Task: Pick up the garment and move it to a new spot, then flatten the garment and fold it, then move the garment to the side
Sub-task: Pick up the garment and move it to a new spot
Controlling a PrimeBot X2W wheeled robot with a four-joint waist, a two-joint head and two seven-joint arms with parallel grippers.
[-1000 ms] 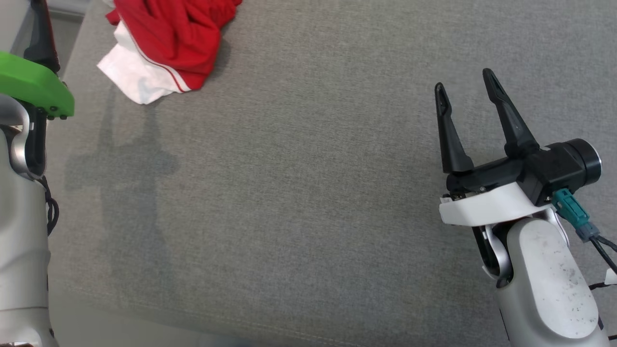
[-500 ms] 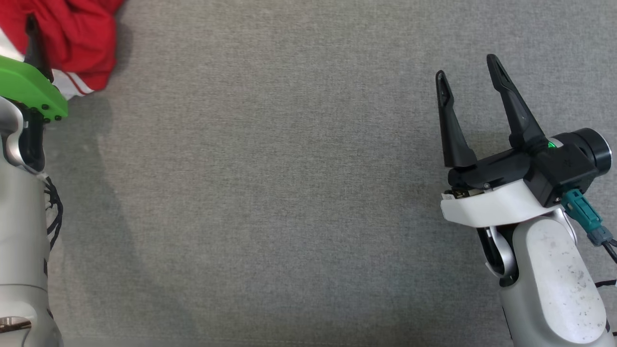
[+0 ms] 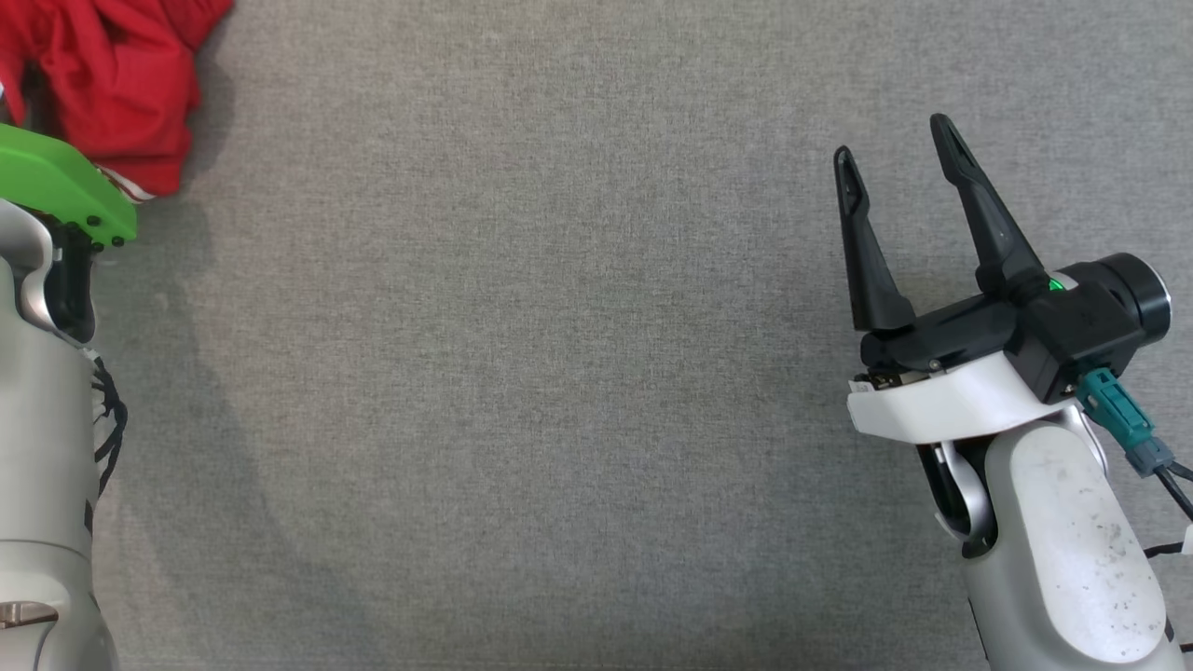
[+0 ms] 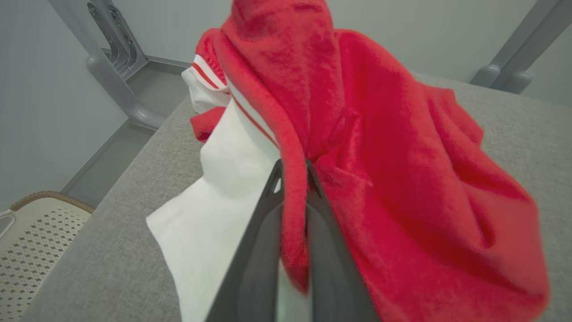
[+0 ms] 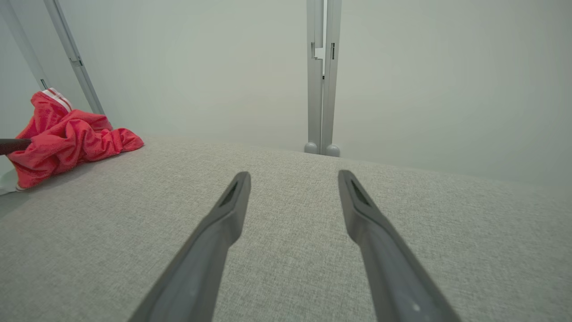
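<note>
Grey surface (image 3: 559, 373): left end effector (image 4: 293, 166) now grips garment (image 4: 402, 179), right end effector (image 3: 892, 138) wide.

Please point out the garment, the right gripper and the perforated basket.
garment (image 4: 402, 179): left wrist view, on its red cloth.
right gripper (image 3: 891, 138): head view, midway between its fingertips.
perforated basket (image 4: 31, 232): left wrist view, on its white wall.

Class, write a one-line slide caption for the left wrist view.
Left gripper shut on a fold of the red-and-white garment, over the grey surface.
</note>
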